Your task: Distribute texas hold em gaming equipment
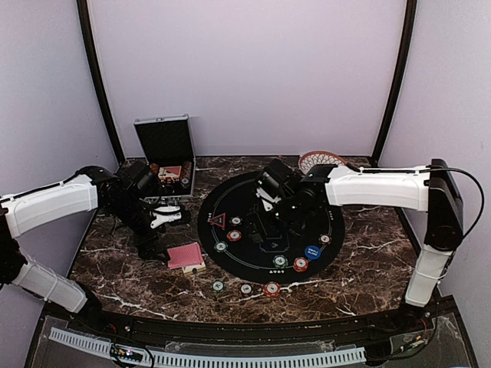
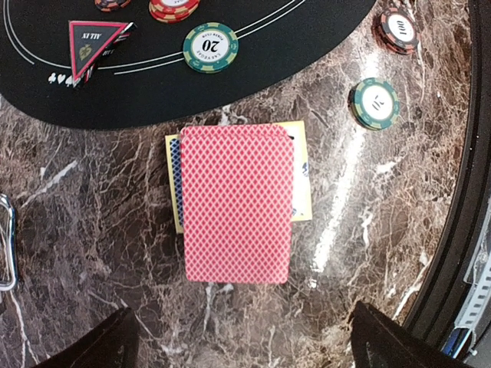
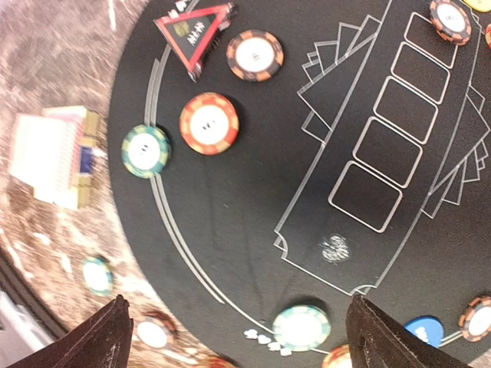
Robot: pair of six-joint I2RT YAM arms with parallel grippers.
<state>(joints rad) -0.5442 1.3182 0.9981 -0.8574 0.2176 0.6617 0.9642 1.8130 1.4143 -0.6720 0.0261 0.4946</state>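
Left wrist view: the red diamond-backed cards [image 2: 236,203] lie stacked mid-frame on marble [image 2: 92,230]; a green chip [image 2: 210,47] and red-edged triangle [image 2: 96,44] sit upper left on the black mat [image 2: 230,92]. The left gripper [image 2: 245,349] and right gripper [image 3: 242,337] gape wide, empty.

Card stack [image 3: 50,157] blurred; case [image 1: 164,142] contents seem too small.

Ten poker chips [image 1: 234,235] show from above: three green chips [image 1: 221,247], one blue chip [image 1: 312,251], the rest red or dark-rimmed. The right wrist view adds three more chips [image 3: 450,19], one orange-edged. There is one triangle marker [image 1: 217,221], one stack of red-backed cards [image 1: 186,255], one round black mat [image 1: 230,195], one silver case [image 1: 165,142] and one woven dish [image 1: 318,159].
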